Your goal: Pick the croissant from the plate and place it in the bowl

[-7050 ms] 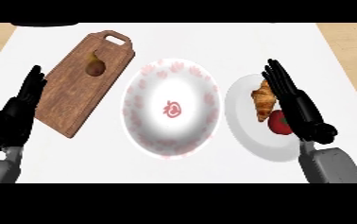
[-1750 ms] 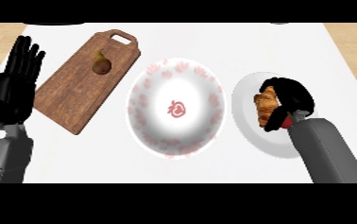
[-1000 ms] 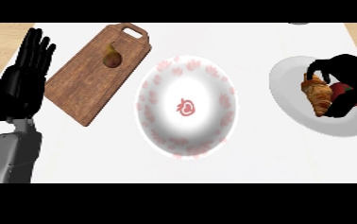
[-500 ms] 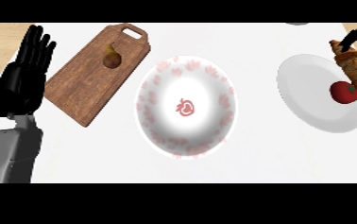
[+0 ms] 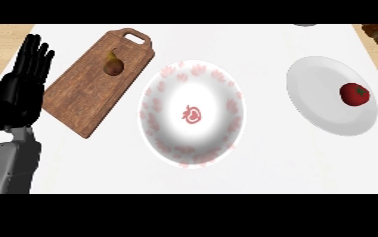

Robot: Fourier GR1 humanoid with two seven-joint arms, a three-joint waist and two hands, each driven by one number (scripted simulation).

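**Croissant just in sight, right hand out of sight**

While the white counter [image 5: 273, 166] fills the view, the task's key parts are mostly missing from it. Largest on it is the bowl [image 5: 193, 115], white with red marks, sitting mid-counter with nothing inside. Left of it lies a wooden cutting board [image 5: 92, 88] carrying a small pear [image 5: 112, 66]. To the right sits the white plate [image 5: 325, 93], holding only a tomato [image 5: 355, 93]; no croissant shows on it. A brown scrap at the top right corner is the croissant. The left hand [image 5: 26, 83] rests at the left edge, fingers straight and up, holding nothing.

The right hand is outside the view, so its state and the croissant's position relative to it cannot be told. My worry: if the croissant is being carried mostly unseen, it could come down beside the bowl or clip its rim.
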